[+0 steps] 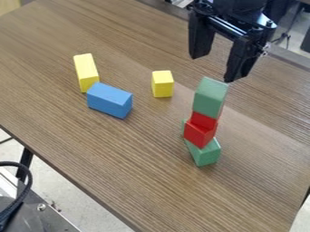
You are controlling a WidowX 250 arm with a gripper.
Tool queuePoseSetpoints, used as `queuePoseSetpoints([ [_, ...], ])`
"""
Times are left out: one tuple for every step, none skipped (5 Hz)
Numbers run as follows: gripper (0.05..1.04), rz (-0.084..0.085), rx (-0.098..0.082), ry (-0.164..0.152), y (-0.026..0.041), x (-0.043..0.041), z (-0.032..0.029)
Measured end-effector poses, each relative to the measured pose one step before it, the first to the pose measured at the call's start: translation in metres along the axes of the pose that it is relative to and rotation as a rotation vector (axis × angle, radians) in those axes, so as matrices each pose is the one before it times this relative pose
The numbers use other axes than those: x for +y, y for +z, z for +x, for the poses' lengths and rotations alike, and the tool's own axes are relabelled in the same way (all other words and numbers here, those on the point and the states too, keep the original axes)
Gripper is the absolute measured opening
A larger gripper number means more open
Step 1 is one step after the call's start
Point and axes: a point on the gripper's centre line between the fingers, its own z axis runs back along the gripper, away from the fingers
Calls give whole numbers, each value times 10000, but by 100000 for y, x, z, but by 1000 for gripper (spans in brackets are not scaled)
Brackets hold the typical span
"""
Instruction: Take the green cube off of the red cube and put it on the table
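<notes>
On the wooden table (72,131), read as a clock face with twelve at the far side, a long yellow block (86,74) lies at ten o'clock, a blue block (109,100) just beside its near end. A yellow cube (162,84) sits at twelve. At three, a stack: green cube (210,98) on top of the red cube (199,130), a green block (205,153) beneath. The black gripper (216,68) hangs at one o'clock, near the stack's top, jaws spread wide.
</notes>
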Motion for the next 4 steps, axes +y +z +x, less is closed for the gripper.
queuePoseSetpoints([
  [997,-42,318,33,-779,71,-164],
  [997,42,575,557,-675,414,1270],
  [997,-350,158,1072,90,148,1266],
  [997,-154,-168,1230,435,1175,1116],
])
